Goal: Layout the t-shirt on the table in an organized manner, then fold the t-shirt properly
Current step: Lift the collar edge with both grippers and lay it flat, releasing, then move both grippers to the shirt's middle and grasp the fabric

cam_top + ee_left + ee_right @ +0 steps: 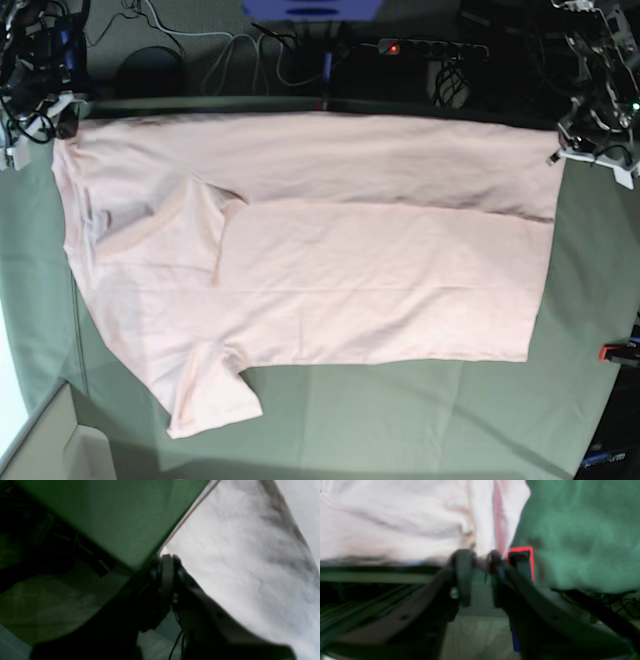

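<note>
Item: t-shirt (330, 260), pale pink, short-sleeved, lying spread across the surface (420, 410), plain side up with no lettering in sight. The far strip is folded over onto the body, its edge running across the width; one sleeve lies folded over near the middle-left, the other juts toward the near-left corner. Surface: grey-green cloth; the garment's far edge runs along the far side of it. Red clamp (617, 352) at the surface's edge on the base view's right; another red clamp (520, 557) shows in the right wrist view, just beside the gripper. Left gripper (167, 562): at the far corner on the base view's right, jaws closed together at the shirt's edge where it meets the green cloth; whether fabric is pinched between them cannot be told from the blurred view. Right gripper (477, 565): at the far corner on the base view's left, its fingers parted with a narrow gap, tips at the shirt's edge, a bit of pale cloth showing between them; a firm hold cannot be told.
</note>
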`<state>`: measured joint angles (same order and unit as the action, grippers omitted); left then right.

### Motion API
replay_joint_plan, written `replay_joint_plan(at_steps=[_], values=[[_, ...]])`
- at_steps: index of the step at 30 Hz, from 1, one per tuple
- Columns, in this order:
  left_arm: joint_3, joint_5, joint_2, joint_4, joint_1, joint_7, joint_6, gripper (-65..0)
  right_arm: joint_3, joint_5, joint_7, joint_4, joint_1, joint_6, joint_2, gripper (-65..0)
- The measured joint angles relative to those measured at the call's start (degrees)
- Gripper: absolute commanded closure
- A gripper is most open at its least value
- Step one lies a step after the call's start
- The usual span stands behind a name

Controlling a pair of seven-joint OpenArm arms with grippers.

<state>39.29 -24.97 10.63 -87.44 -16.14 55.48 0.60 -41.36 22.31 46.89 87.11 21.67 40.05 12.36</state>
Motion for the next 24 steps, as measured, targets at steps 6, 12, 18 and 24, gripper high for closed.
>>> replay_joint_plan(at_steps=[6, 12, 18, 24], values=[[0.07, 0.13, 0.02, -0.44, 0.0, 0.0, -0.44, -25.1, -2.25, 0.07, -0.02, 0.07, -0.02, 0.0, 0.02, -25.4], [0.26, 0.31, 0.15, -0.61, -0.72, 0.24, -0.39, -38.9, -6.19, -0.48, 0.48, 1.46, -1.22, -0.07, -0.02, -25.9], [1.25, 0.09, 1.31, -5.95, 1.95, 0.0, -0.28, -45.3, -5.33, -0.7, 0.37, 3.43, -9.25, -0.11, 1.46, -27.9], [2.58, 0.28, 0.92, -5.77, 13.75, -0.04, -0.17, -52.0, 4.44, -14.73, 0.31, -3.65, -26.38, 0.48, 3.1, -29.4]])
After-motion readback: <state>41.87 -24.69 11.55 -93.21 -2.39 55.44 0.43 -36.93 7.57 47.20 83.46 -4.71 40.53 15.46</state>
